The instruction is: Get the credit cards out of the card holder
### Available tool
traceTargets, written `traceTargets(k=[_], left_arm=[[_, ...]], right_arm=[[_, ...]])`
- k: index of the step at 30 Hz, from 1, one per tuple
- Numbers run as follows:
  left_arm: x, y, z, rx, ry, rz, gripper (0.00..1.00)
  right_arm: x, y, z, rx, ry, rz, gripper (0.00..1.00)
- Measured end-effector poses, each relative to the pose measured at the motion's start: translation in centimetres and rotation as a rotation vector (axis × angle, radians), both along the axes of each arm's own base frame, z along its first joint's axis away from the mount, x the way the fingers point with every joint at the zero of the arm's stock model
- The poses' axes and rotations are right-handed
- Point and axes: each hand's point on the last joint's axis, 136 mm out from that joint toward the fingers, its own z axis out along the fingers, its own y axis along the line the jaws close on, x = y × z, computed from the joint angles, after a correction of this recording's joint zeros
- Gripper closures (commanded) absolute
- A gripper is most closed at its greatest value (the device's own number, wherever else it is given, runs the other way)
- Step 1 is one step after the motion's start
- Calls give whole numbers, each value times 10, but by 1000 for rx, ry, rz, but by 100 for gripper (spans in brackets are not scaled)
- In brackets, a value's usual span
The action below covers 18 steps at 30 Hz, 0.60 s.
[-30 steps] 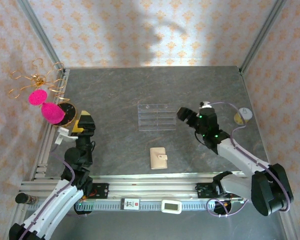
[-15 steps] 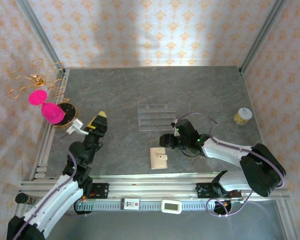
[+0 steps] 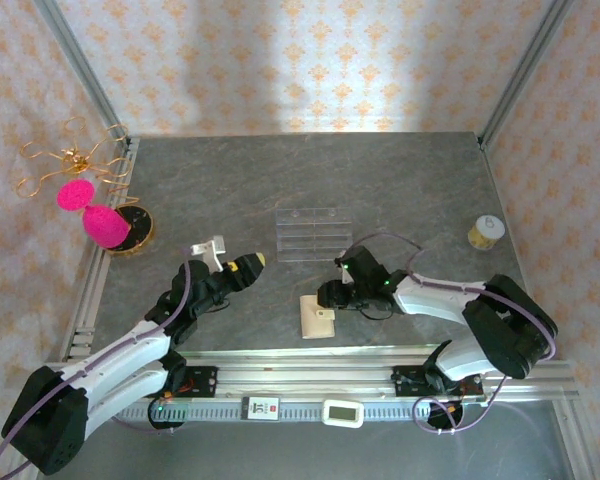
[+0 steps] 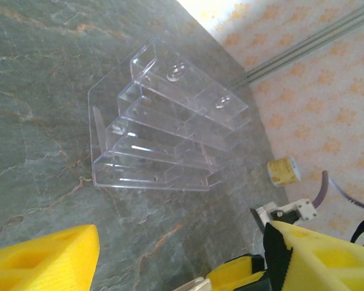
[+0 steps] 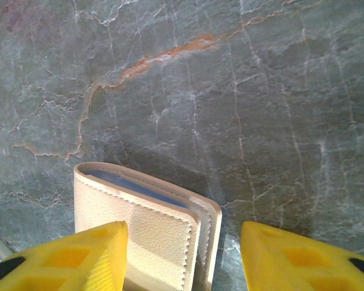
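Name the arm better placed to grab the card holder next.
Right. The right gripper hangs over the card holder, whose edge lies between its open fingers. The left gripper sits off to the left, facing the clear tray.

Beige card holder, grey veined table, yellow-fingered right tool

Right arm: swung in from the table's right side; the right gripper ended low at the card holder's far edge, straddling its corner.
Left arm: stretched out from the left edge; the left gripper came nearer the clear acrylic tray.
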Motion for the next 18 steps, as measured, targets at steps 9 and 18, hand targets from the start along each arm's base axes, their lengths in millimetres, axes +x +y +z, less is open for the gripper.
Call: traceTargets(k=[9,18], left_arm=[[-20,-22,-30,79,93,-104,24],[-37,-47,-38,110,96,-206,15]], right_arm=[[2,4,-6,-88,-33,43,88],[4,20,12,-21,-101,96,100]])
